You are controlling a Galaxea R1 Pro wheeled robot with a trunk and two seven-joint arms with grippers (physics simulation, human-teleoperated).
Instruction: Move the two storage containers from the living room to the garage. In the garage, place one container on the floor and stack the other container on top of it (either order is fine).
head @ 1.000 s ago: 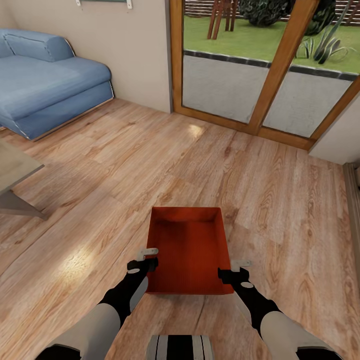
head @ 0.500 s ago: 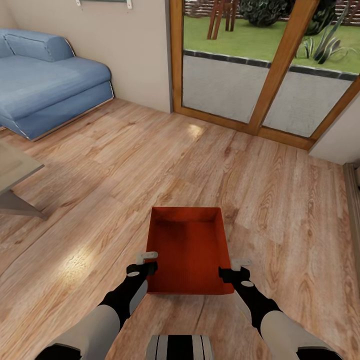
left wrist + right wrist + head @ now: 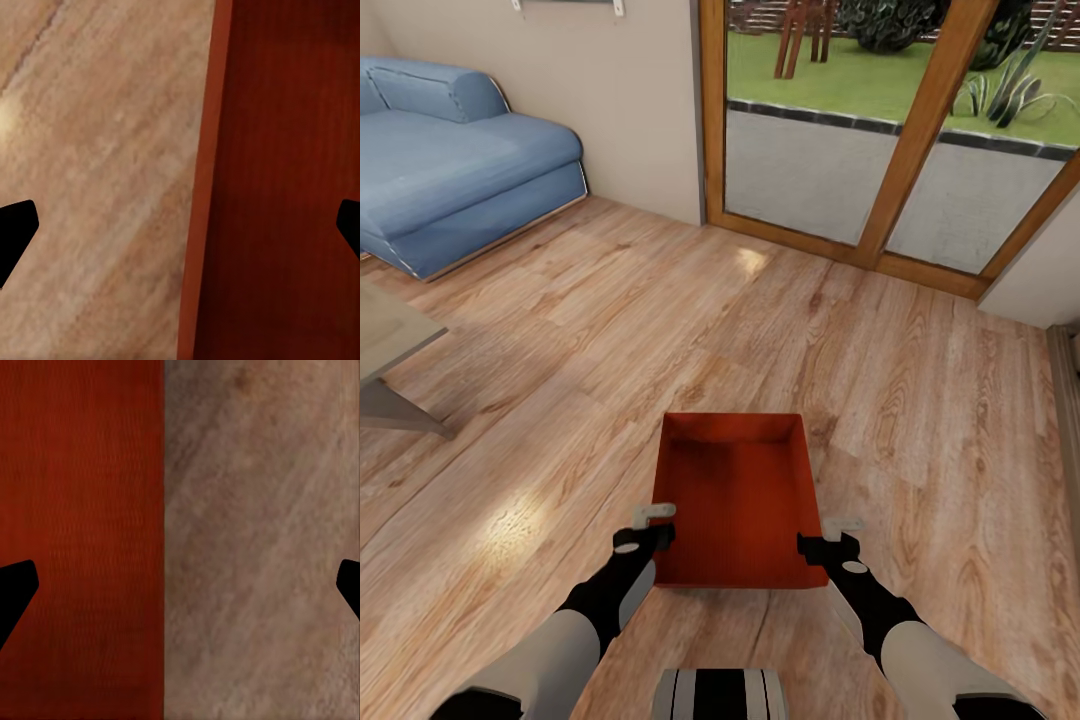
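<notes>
1. since a second ago the left gripper [image 3: 654,527] has slipped a touch lower along the container's left wall, and over the last half second nothing visibly shifts.
2. one orange-red storage container [image 3: 739,495] sits on the light wood plank floor [image 3: 560,380] of the living room, straight ahead of the robot, its open top facing up and its inside bare.
3. the left gripper straddles the container's left wall near the near corner; in the left wrist view the rim [image 3: 202,195] runs between two dark fingertips [image 3: 15,229] spread far apart, so the jaws are released and clamp nothing.
4. the right gripper [image 3: 833,533] stands likewise at the right wall's near end; in the right wrist view the wall edge [image 3: 163,540] lies between widely parted fingertips [image 3: 15,589], so it too is released.
5. a blue sofa [image 3: 450,150] stands far left against the cream wall, a pale table corner [image 3: 385,345] shows at the left edge, and wood-framed glass doors [image 3: 880,150] face a lawn beyond.
</notes>
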